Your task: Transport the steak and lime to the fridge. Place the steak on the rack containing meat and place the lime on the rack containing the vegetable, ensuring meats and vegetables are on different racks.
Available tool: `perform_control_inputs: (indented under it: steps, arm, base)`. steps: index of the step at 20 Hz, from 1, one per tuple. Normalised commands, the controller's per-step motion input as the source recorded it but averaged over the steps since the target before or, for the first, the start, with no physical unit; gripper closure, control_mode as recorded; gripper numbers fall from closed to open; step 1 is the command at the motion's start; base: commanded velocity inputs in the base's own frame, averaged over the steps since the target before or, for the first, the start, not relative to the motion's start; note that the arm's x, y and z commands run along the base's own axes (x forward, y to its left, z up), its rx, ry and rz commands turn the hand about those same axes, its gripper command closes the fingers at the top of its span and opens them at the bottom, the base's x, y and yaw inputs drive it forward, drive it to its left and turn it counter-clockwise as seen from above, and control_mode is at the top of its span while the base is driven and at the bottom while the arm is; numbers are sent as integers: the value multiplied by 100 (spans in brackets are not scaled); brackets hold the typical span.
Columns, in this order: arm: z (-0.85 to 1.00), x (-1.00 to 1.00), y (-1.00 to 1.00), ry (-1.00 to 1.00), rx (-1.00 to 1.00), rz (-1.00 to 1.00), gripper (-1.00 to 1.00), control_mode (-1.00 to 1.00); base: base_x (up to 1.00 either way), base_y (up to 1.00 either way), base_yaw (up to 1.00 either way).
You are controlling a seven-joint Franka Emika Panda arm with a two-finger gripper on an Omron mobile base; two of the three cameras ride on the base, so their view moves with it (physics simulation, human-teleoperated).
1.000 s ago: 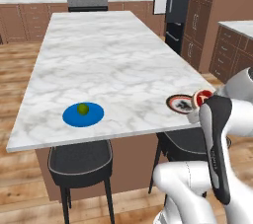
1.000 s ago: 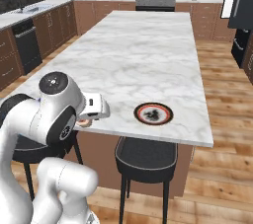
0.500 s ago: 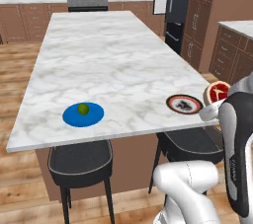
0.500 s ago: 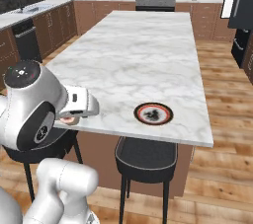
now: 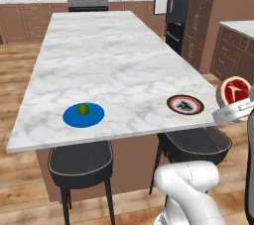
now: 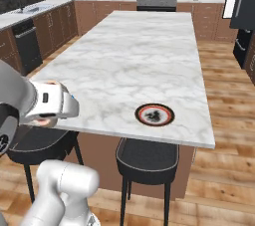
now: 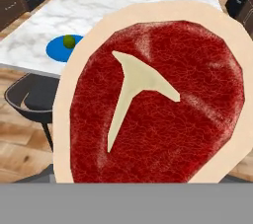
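The steak (image 5: 235, 91), a round red slab with a pale fat rim and white bone mark, hangs in the air just past the island's right front corner, with my gripper (image 5: 232, 106) shut on its lower edge. Up close in the hand view the steak (image 7: 153, 94) hides the fingertips. The lime (image 5: 83, 109) rests on a blue plate (image 5: 94, 117) near the island's front left; the hand view shows the lime (image 7: 69, 41) beyond the steak. The black fridge (image 5: 179, 6) stands far back right, its door open, racks hidden.
An empty dark-rimmed plate (image 5: 185, 104) lies on the marble island (image 5: 109, 55) near its front right edge. Two dark stools (image 5: 79, 162) (image 5: 196, 143) stand under the front edge. Wooden cabinets (image 5: 233, 45) line the right side, with open floor between them and the island.
My arm has swung the steak to the right, off the island's corner and away from the dark-rimmed plate. The lime and both plates have stayed put.
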Motion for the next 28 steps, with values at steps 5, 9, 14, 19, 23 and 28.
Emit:
perform_control_inputs:
  steps: [5, 9, 14, 19, 23, 28]
  arm:
    - [25, 0, 0, 0, 0, 0, 100, 100]
    - [0, 0, 0, 0, 0, 0, 100, 100]
    - [0, 0, 0, 0, 0, 0, 100, 100]
    - [0, 0, 0, 0, 0, 0, 100, 100]
    - [0, 0, 0, 0, 0, 0, 100, 100]
    - [0, 0, 0, 0, 0, 0, 100, 100]
  base:
    - [2, 0, 0]
    - [21, 6, 0]
    - [14, -79, -16]
    - [-1, -100, -6]
    - [0, -100, 0]
    - [11, -100, 0]
